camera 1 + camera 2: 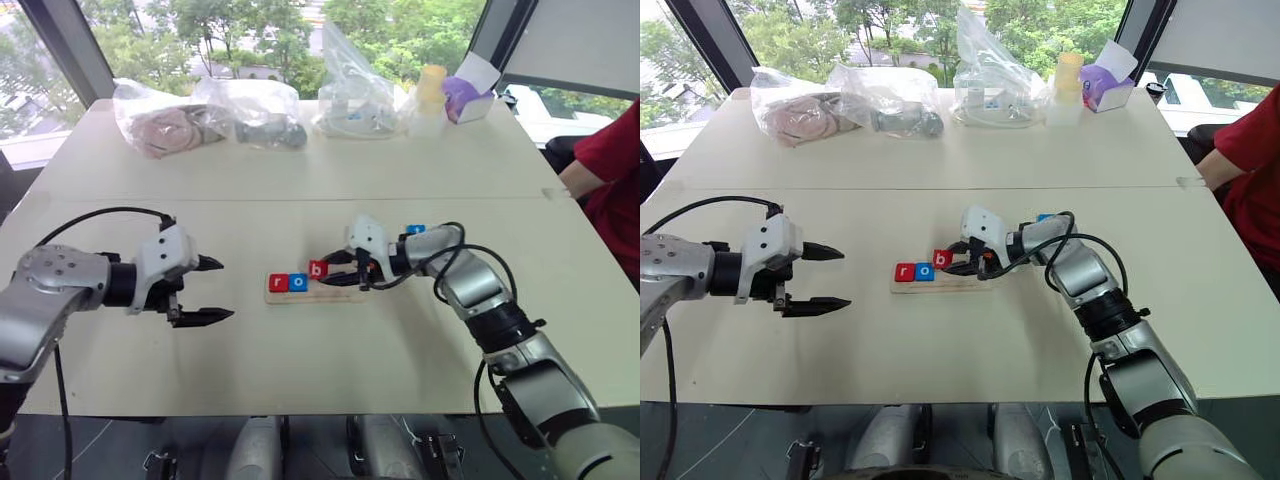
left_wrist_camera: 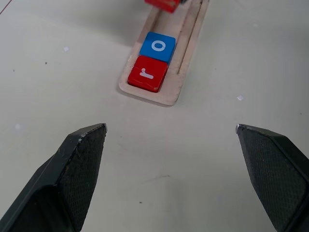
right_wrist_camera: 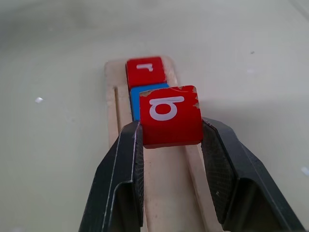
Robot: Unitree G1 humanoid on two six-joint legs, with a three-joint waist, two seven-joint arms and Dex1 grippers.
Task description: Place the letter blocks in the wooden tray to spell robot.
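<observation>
The right gripper (image 3: pixel 170 133) is pinching a red square "b" block (image 3: pixel 170 116) between its black fingers (image 3: pixel 126 166), just above the pale wooden tray (image 3: pixel 166 193), beside the blue "o" block (image 2: pixel 158 47). The left gripper (image 2: pixel 171 130) is holding its fingers spread over the white table (image 2: pixel 63 82).

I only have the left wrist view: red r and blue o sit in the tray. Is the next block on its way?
Observer: Yes, the right gripper is shut on a red b block, above the wooden tray.
Operator: Any blocks waiting outside the tray?
Observer: One blue block lies on the table behind the right arm.
Operator: Is anyone nearby?
Observer: A person in a red sleeve sits at the table's right edge.
</observation>
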